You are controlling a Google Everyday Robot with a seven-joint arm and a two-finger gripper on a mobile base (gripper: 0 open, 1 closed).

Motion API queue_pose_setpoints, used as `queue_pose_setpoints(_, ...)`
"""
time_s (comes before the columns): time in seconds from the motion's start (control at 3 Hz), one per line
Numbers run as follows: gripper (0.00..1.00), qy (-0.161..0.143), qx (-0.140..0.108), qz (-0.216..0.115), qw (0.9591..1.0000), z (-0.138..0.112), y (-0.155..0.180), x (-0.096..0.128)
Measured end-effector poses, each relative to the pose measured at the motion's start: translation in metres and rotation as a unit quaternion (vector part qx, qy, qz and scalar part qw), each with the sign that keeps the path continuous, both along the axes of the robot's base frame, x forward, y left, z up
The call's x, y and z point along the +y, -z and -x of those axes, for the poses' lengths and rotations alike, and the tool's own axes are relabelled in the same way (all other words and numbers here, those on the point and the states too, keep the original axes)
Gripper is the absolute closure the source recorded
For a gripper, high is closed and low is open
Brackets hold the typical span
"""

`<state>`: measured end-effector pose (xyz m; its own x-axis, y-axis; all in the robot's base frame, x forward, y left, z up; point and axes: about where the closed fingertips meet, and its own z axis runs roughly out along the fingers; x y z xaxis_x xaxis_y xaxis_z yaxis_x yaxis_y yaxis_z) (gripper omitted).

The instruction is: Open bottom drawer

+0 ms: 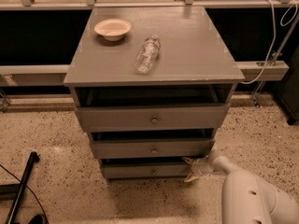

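Note:
The bottom drawer (140,171) is the slimmest grey front at the foot of the grey cabinet, with a small brass knob (153,171) at its centre. It stands slightly pulled out, like the two drawers above it. My gripper (190,169) is at the drawer's right end, low near the floor, its pale fingers spread apart with one above and one below the front's right edge. The white arm (247,195) reaches in from the lower right.
On the cabinet top (187,45) lie a cream bowl (112,29) and a clear plastic bottle (147,54) on its side. The middle drawer (152,148) and top drawer (152,118) sit above. A black pole (21,190) lies on the speckled floor at left.

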<state>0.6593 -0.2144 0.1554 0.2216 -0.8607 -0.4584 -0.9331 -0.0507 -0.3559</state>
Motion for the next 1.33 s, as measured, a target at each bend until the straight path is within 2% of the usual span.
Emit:
queue_pose_setpoints(0.67,0.27,0.002,0.028,0.001,0.9996,0.035,0.008,-0.015)
queue_pose_setpoints(1.0,0.27,0.001,0.029,0.001,0.9996,0.036,0.004,-0.015)
queue_pose_setpoints(1.33,0.1,0.001,0.029,0.001,0.9996,0.036,0.004,-0.015)
